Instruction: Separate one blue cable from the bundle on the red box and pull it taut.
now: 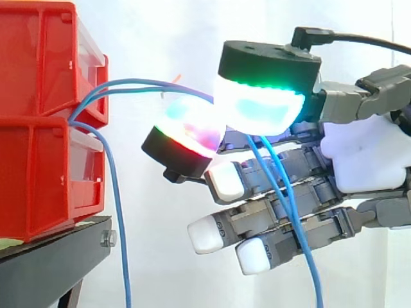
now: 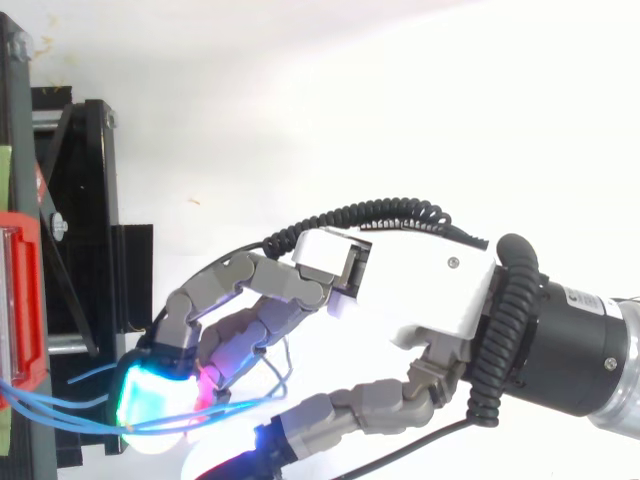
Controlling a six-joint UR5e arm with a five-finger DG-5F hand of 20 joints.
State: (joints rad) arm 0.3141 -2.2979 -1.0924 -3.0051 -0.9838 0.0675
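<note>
Fingers [image 1: 263, 109] pinch two blue cables [image 1: 128, 81]; side-on I count two stacked red bins [image 1: 38, 160], from above the arm's black wrist [image 2: 570, 350].

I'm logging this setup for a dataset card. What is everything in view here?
red bins: two, red, stacked at the left on the stand
blue cables: several strands, blue, running from the bins to the hand; one hangs beside the bins, two hang below the hand
black stand: one, black, under the bins
white curtain: one, white, behind everything
hand: one, grey and white, reaching in from the right; two glowing pads pinch the blue cables
</note>
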